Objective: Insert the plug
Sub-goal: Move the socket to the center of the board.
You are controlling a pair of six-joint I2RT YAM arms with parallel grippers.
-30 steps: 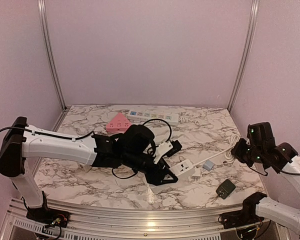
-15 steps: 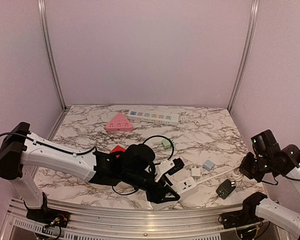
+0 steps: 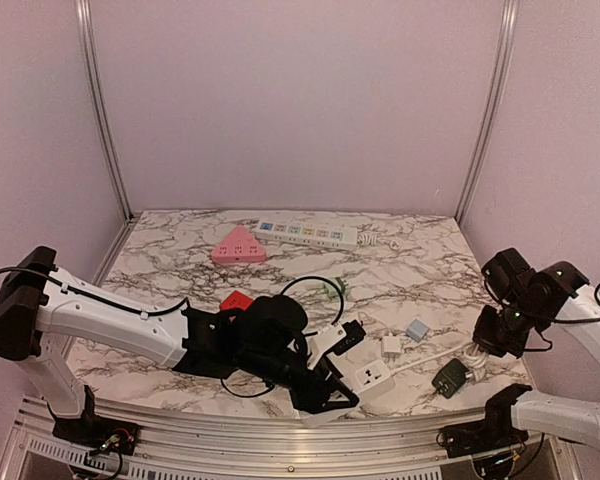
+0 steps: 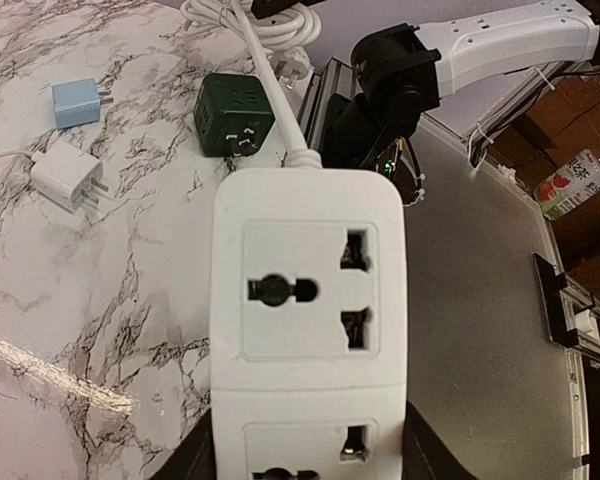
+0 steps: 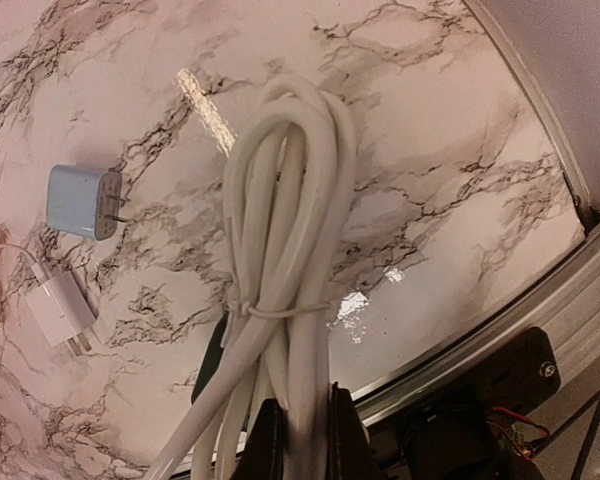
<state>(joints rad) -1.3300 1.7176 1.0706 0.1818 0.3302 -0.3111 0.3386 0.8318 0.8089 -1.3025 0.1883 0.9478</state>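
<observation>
My left gripper [image 3: 325, 395] is shut on a white socket block [image 3: 370, 375] at the table's near edge; in the left wrist view the block [image 4: 305, 300] fills the frame, socket face up, between the jaws of the left gripper [image 4: 305, 455]. Its white cable [image 4: 270, 70] runs right to a tied coil [image 3: 470, 352]. My right gripper [image 3: 487, 338] is shut on that coil [image 5: 290, 200], pinched between the jaws of the right gripper [image 5: 302, 430]. Loose plugs lie between the arms: a dark green cube adapter [image 3: 450, 377], a white charger [image 3: 391, 346], a light blue adapter [image 3: 416, 329].
A pink triangular socket [image 3: 238, 245] and a long white power strip [image 3: 308, 233] lie at the back. A red item [image 3: 235, 299] sits by my left arm. The table's metal front rail [image 5: 540, 290] is close.
My left gripper has pulled the socket block toward the near edge. My right gripper has dropped lower and nearer with the cable coil, close to the green adapter.
</observation>
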